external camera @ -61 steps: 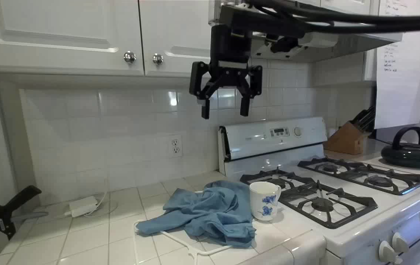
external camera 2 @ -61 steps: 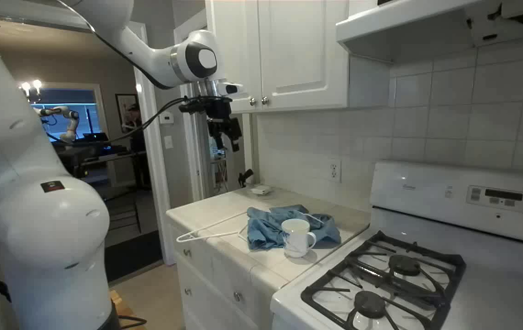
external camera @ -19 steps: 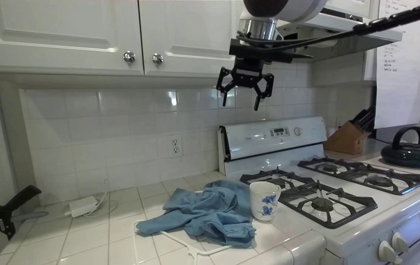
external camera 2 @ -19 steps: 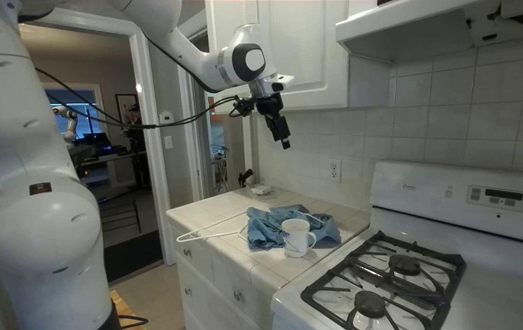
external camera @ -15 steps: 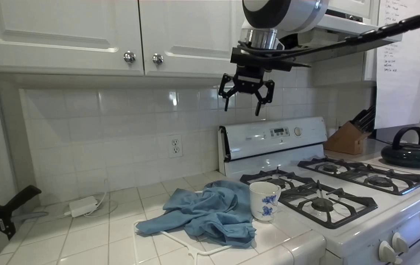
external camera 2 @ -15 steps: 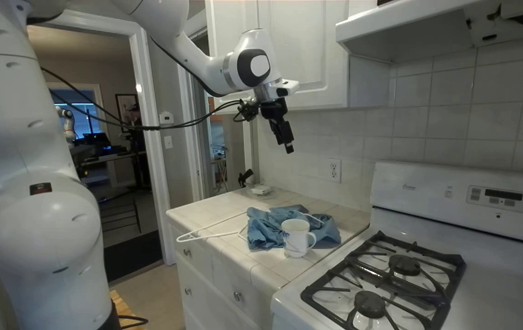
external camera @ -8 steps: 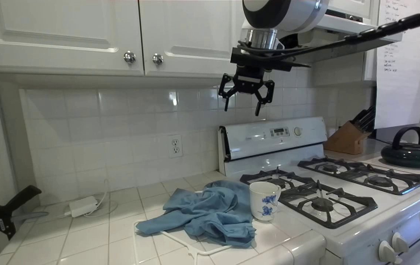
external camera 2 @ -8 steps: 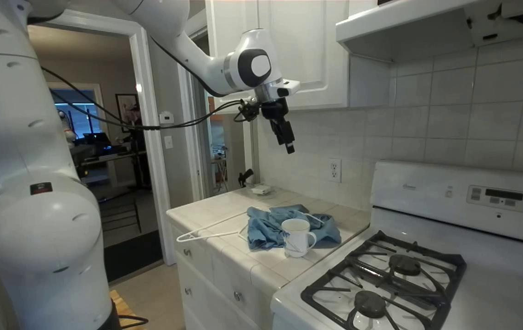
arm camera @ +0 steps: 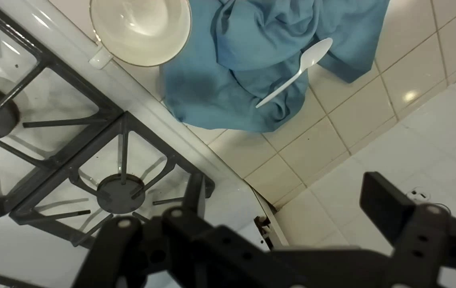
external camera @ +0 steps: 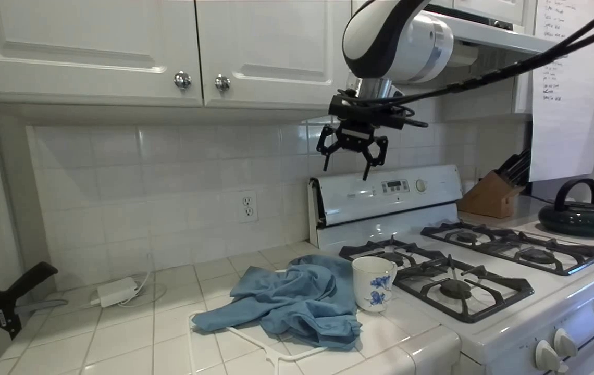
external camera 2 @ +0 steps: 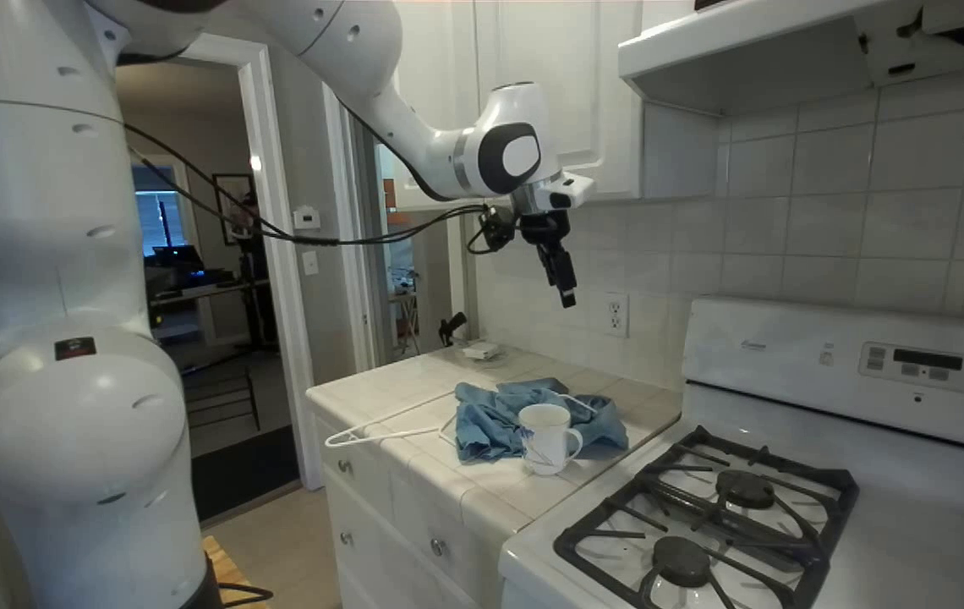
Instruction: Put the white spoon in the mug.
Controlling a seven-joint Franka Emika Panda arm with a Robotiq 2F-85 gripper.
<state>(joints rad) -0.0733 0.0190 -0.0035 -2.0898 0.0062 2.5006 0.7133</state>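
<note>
no grasp yet! the white spoon point(arm camera: 307, 62) lies on the blue cloth point(arm camera: 264, 48), the mug point(external camera: 372, 285) stands upright just beside that cloth, and the jaws hang wide apart, gripping nothing. pick-up, carry, drop-in: all seemingly left to do.

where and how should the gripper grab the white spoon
Probably the middle of its handle, straight from above, with the open gripper turned to close across its width. In the wrist view the spoon lies uncovered on the blue cloth; the handle is slim and straight, while the bowl is wider.
</note>
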